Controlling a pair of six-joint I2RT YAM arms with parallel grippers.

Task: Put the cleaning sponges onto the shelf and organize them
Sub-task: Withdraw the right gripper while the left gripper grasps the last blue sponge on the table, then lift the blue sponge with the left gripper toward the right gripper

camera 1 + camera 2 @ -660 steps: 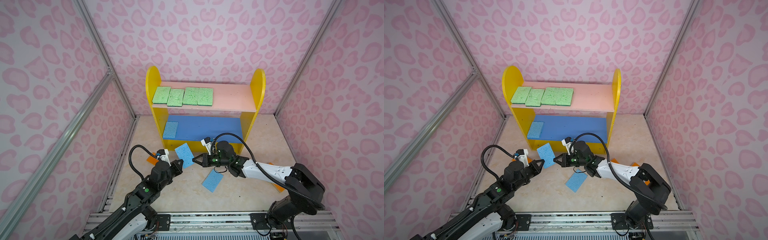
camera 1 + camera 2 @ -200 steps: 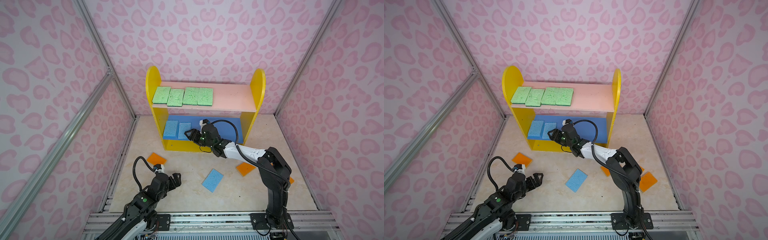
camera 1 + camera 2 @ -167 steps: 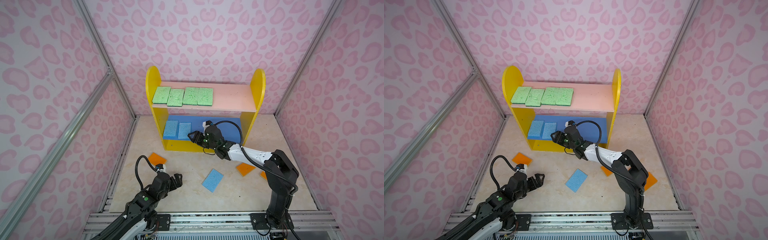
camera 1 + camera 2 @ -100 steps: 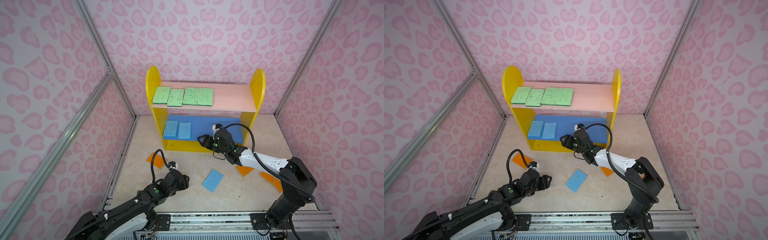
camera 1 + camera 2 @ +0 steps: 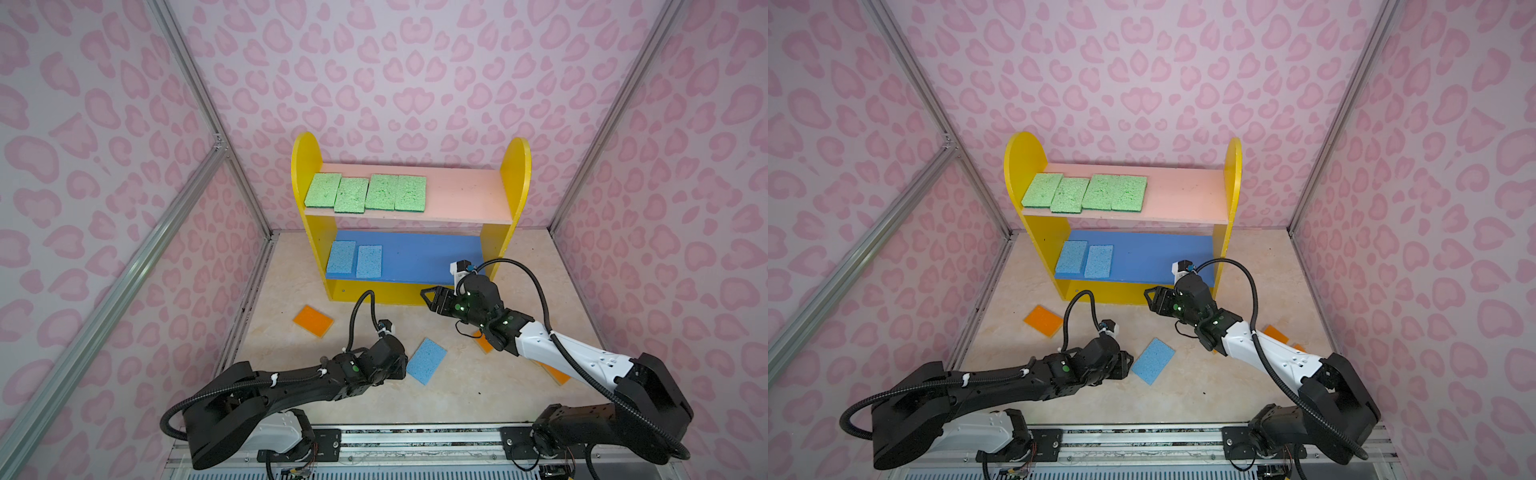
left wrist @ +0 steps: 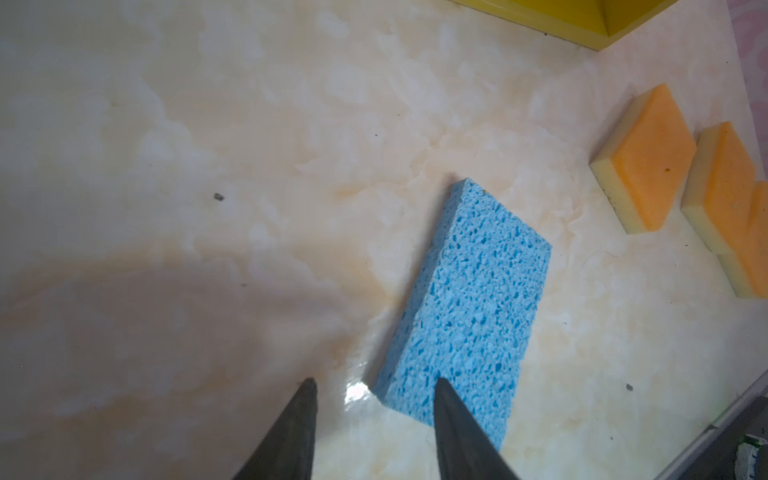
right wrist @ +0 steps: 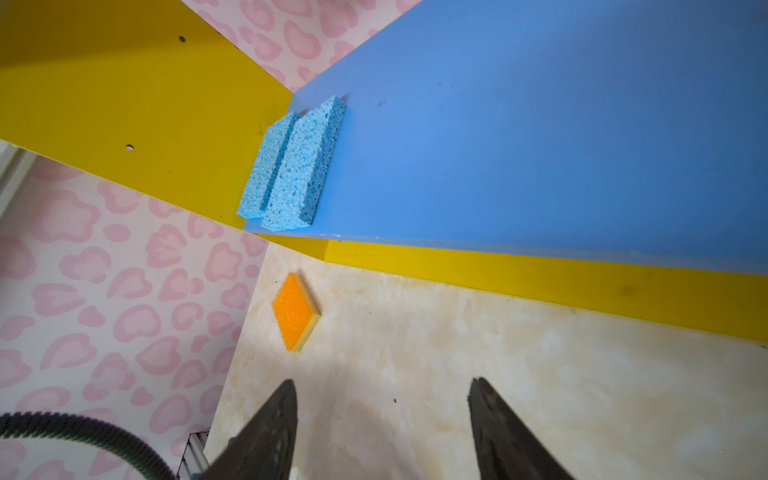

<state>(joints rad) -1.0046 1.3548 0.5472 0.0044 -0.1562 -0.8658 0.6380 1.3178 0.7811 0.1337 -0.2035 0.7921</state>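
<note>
1. Light blue porous rectangular sponge (image 6: 469,299) lies flat near the bench's (image 6: 208,166) front edge: light and soft, we judge.
2. We'd pinch across its narrow width.
3. Left tool (image 6: 374,382) spread at its corner; right tool (image 7: 382,382) spread, empty.

We see our left claw (image 6: 375,386) parted over the worktop (image 6: 208,166), a corner of the blue sponge (image 6: 469,307) between its tips; orange sponges (image 6: 648,162) lie beyond it.

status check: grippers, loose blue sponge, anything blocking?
Left gripper open, jaws astride a corner of the loose blue sponge, no grip yet. Right gripper open, empty, in front of the shelf. Nothing on the sponge; right arm crowds the shelf front.
</note>
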